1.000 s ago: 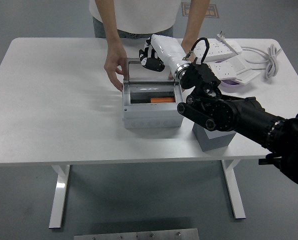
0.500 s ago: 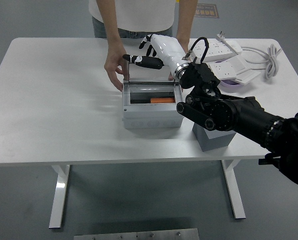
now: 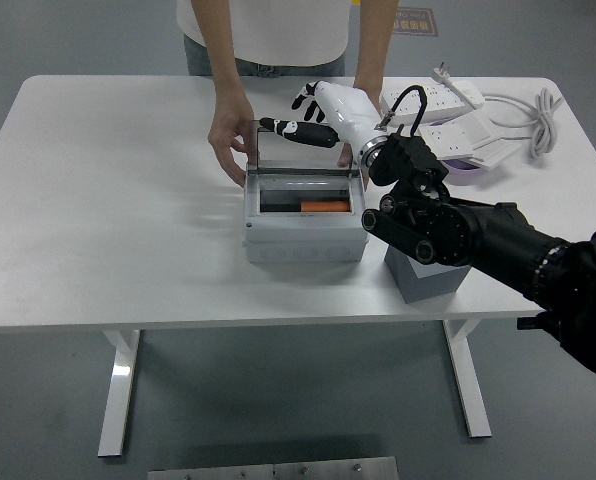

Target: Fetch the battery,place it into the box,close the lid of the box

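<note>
- The orange cylindrical battery [image 3: 326,206] is lying inside the grey plastic box [image 3: 304,220], so the fetching and placing appear done.
- The box's clear hinged lid [image 3: 300,150] is standing upright at the back edge; closing is what remains.
- The robot's right hand [image 3: 316,117], white-shelled with black fingers, is hovering over the lid's top edge, fingers extended and gripping nothing.
- A person's hands are flanking the lid: one hand [image 3: 228,142] is touching its left side, the other sits mostly hidden behind the robot's wrist.
- The left arm is not showing.

battery [image 3: 325,206] in box [image 3: 304,238] | block [image 3: 426,279] right of box
</note>
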Action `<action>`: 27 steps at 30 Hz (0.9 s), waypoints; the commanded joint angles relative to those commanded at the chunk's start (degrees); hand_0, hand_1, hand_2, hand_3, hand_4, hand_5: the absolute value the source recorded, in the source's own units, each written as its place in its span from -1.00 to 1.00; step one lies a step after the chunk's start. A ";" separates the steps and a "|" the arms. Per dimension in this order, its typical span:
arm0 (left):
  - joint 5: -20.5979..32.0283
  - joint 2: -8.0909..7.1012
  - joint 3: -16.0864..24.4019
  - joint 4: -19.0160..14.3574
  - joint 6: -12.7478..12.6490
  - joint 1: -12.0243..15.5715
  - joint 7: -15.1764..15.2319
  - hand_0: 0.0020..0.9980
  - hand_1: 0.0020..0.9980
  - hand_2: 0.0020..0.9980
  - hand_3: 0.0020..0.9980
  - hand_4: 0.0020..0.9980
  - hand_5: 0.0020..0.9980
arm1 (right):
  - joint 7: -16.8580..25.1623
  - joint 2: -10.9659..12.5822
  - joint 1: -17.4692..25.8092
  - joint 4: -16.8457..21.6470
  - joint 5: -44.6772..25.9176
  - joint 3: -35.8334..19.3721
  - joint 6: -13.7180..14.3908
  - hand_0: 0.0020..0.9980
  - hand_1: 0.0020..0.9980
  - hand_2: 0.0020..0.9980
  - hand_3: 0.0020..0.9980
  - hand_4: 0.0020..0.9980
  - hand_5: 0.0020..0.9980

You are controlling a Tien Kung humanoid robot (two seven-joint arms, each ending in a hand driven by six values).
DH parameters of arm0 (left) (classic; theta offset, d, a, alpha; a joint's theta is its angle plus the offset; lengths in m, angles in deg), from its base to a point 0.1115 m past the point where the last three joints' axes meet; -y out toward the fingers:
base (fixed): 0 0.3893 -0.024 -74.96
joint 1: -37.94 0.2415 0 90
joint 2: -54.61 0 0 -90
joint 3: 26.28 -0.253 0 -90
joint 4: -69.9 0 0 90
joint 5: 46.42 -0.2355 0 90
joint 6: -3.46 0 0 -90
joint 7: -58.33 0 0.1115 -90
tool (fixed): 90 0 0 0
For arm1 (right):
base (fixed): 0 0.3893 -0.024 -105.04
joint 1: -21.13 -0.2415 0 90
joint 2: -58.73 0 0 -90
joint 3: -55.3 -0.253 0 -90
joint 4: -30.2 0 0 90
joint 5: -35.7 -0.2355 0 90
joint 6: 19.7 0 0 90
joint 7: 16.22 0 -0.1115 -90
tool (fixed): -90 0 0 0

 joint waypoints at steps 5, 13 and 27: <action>0.09 0.03 -0.05 0.05 -0.01 0.11 0.00 0.15 0.45 0.22 0.06 -0.12 -1.00 | 0.17 0.20 0.36 -0.02 -0.08 0.42 -0.14 0.47 0.22 0.21 0.34 1.00 1.00; 0.92 0.18 -0.44 0.04 -0.45 0.36 0.00 0.15 0.45 0.22 0.06 -0.13 -1.00 | -1.61 1.08 1.03 1.91 1.88 1.05 -0.37 0.49 0.24 0.22 0.34 1.00 1.00; 2.46 0.48 -1.20 0.08 -1.32 0.78 0.00 0.14 0.45 0.22 0.07 -0.14 -1.00 | -8.48 5.99 3.03 12.17 12.30 -2.06 -0.70 0.33 0.12 0.16 0.32 1.00 1.00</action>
